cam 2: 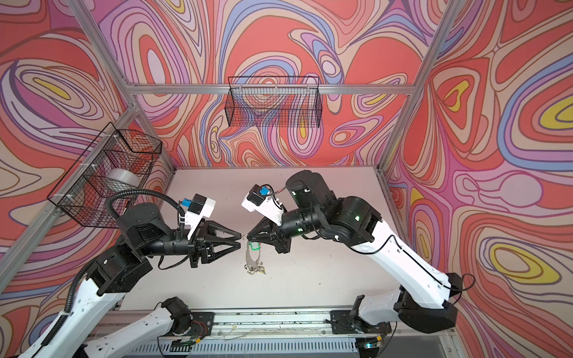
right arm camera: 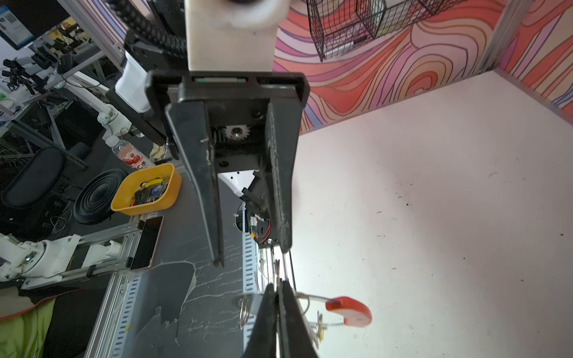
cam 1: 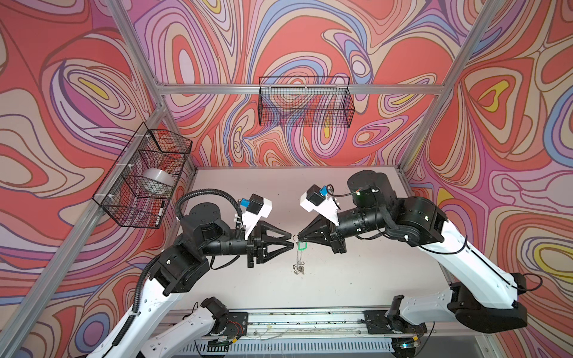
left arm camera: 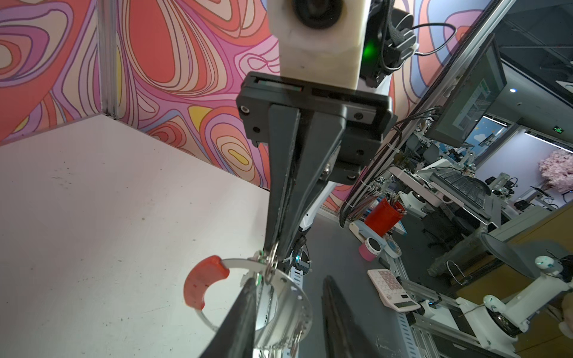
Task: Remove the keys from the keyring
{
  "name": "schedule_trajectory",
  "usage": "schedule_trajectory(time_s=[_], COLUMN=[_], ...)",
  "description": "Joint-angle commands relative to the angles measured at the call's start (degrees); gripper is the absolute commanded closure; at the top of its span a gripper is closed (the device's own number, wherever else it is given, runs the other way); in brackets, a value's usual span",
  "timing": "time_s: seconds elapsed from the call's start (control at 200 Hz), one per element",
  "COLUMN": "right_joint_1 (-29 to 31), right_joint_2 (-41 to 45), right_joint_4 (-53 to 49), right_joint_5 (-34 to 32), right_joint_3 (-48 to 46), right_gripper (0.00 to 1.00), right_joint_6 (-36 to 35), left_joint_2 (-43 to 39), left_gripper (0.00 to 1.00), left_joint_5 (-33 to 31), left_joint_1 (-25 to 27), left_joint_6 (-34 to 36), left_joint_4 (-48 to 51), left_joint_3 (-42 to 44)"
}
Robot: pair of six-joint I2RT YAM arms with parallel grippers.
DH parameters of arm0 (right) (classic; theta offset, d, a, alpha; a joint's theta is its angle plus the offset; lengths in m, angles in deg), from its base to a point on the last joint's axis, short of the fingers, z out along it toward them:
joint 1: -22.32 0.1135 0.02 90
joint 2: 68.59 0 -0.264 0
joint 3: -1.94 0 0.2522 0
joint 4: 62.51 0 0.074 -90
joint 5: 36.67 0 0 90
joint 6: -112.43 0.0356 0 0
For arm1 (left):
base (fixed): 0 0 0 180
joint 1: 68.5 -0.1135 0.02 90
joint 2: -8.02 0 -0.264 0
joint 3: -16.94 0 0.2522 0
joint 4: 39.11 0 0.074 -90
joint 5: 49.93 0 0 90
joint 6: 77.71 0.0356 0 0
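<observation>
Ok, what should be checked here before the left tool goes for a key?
1. Right tool shut on the keyring: ok.
2. Left tool open, nothing in it: ok.
3. Green-tagged key close beside the left tool: ok.
4. Yellow-tagged key located, at the keyring's low end: ok.
5. Keyring clear of the table: ok.

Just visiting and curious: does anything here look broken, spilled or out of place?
Nothing looks broken or spilled. The only oddity: the keyring hangs on edge from the shut right gripper rather than lying flat on the table.
</observation>
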Motion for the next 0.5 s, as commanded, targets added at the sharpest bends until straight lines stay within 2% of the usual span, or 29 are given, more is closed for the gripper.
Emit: schedule_trajectory(time_s=[0.0,0.145,0.416,0.496], right_joint_1=[0.24,0.19,0.19,0.19], right_joint_2=[-1.33,-2.47,-4.06,-4.50], right_joint_4=[-5.16,-6.31,-6.27,-6.13], right_joint_5=[1.32,2.32,3.01,3.50], right_joint_3=[2.94,5.09,6.18,6.29], right_gripper=[1.00,1.00,1.00,1.00], right_joint_6=[-2.63,-3.24,-3.56,-3.51], left_joint_2=[0.79,1.54,2.26,2.30], left_gripper=[0.67,0.68,0.80,0.81], left_joint_5=[2.38,1.22,1.67,1.82], left_joint_1=[-0.01,-0.02,-0.06,-0.02], left_joint_6=[2.64,3.67,3.53,3.19], left_joint_4=[4.30,6.00,5.20,4.45], left_joint_3=[-2.16,-3.10,-3.22,-3.01])
